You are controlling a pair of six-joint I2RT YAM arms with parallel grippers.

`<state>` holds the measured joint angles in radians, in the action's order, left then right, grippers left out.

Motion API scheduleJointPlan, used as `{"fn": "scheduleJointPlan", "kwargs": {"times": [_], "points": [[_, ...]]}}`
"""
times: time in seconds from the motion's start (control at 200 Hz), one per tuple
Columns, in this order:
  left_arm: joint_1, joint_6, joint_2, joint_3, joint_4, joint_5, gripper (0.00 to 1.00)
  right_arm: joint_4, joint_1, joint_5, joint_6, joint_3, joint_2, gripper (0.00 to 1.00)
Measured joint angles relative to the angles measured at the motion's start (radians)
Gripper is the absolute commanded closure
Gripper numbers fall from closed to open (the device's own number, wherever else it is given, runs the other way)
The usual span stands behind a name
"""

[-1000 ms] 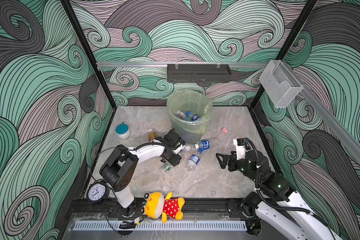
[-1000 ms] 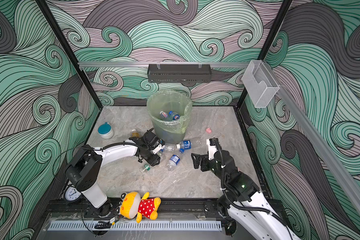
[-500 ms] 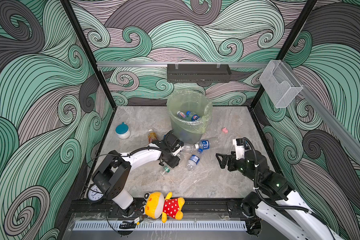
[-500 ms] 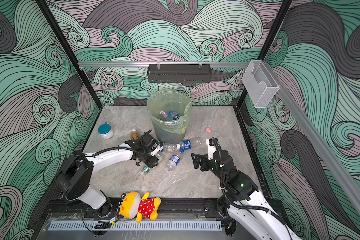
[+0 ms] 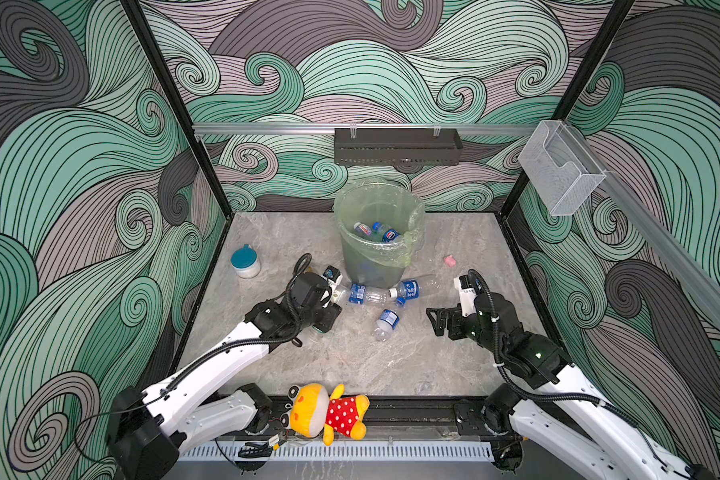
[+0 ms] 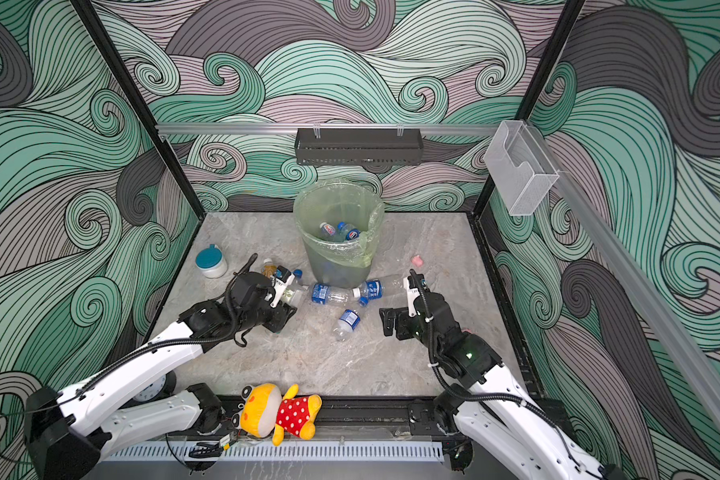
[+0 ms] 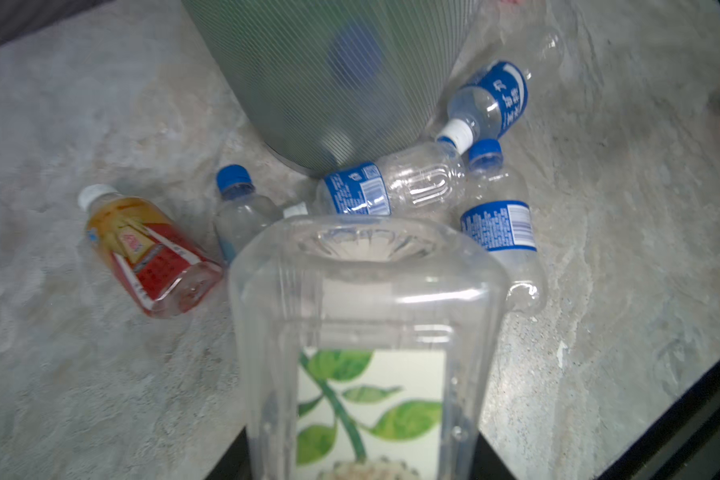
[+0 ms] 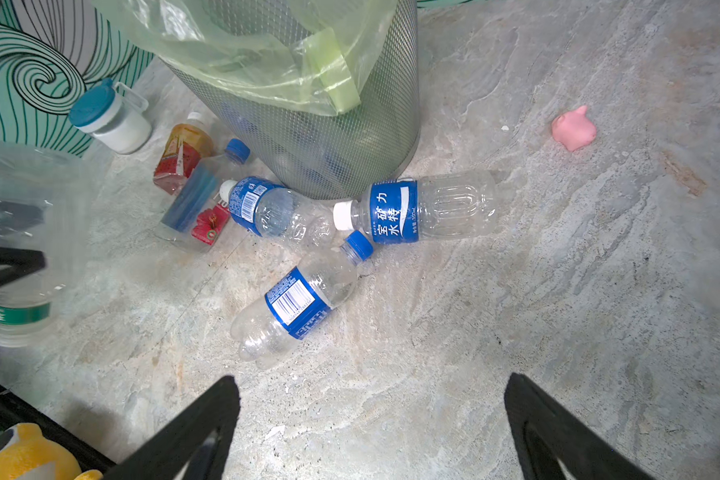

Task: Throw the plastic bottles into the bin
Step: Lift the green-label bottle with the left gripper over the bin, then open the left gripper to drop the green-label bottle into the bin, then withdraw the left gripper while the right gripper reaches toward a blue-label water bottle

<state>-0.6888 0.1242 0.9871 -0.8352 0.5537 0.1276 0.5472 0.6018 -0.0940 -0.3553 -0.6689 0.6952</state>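
Clamping a leaf-label bottle [image 7: 362, 316], left tool [image 5: 323, 322] — bare tabletop [image 8: 412, 332] before right tool [image 8: 371, 386].

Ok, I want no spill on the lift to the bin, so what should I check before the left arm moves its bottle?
1. Grip: left gripper shut on the clear leaf-label bottle: ok.
2. Lift: that bottle clear of the table: cannot tell.
3. Target: bin upright, mouth open: ok.
4. Room: binned bottles lie low inside: ok.
5. Path: right gripper open, empty, apart from the bin: ok.
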Motion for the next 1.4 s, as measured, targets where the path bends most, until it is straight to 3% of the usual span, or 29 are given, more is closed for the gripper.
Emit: {"fn": "scheduleJointPlan", "kwargs": {"times": [0.14,0.25,0.385,0.405,0.44,0.48,0.581,0.661,0.746,0.791,0.906,1.006,1.156,1.401], "points": [[0.0,0.018,-0.097,-0.029,0.003,0.031,0.52,-0.018,0.0,0.005,0.006,-0.002,0.034,0.0],[0.0,0.008,-0.064,-0.181,0.029,0.034,0.52,-0.02,0.0,0.006,0.011,-0.007,0.04,0.0],[0.024,-0.029,0.185,-0.621,0.058,0.02,0.49,-0.019,0.0,0.004,0.02,-0.019,0.04,0.0],[0.031,-0.032,0.23,-0.696,0.053,0.016,0.44,-0.02,0.0,0.004,0.021,-0.02,0.04,0.0],[0.042,-0.04,0.321,-0.831,0.05,0.001,0.19,-0.02,0.0,0.004,0.021,-0.021,0.039,0.0],[0.054,-0.042,0.439,-1.006,0.063,-0.015,0.02,-0.019,0.0,0.004,0.021,-0.022,0.039,0.0],[0.069,-0.044,0.72,-1.428,0.129,-0.038,0.01,-0.01,0.0,0.003,0.014,-0.024,0.032,0.0],[0.072,-0.048,0.84,-1.583,0.202,-0.048,0.01,0.0,0.0,-0.003,0.011,-0.024,0.016,0.0],[0.072,-0.053,0.827,-1.512,0.243,-0.059,0.01,0.006,0.0,-0.012,0.011,-0.024,-0.008,0.0],[0.072,-0.053,0.776,-1.392,0.218,-0.062,0.01,0.007,0.0,-0.015,0.011,-0.024,-0.015,0.0],[0.072,-0.04,0.569,-1.038,0.168,-0.074,0.01,0.016,0.0,-0.014,0.019,-0.024,-0.003,0.0],[0.073,-0.018,0.383,-0.838,0.137,-0.08,0.01,0.031,0.0,-0.011,0.031,-0.029,0.037,0.0],[0.075,0.006,0.156,-0.679,0.104,-0.036,0.01,0.033,0.0,-0.001,0.041,-0.034,0.081,0.0],[0.079,0.049,-0.009,-0.439,0.117,0.06,0.01,0.029,0.0,0.035,0.034,-0.072,0.171,0.01]]}}
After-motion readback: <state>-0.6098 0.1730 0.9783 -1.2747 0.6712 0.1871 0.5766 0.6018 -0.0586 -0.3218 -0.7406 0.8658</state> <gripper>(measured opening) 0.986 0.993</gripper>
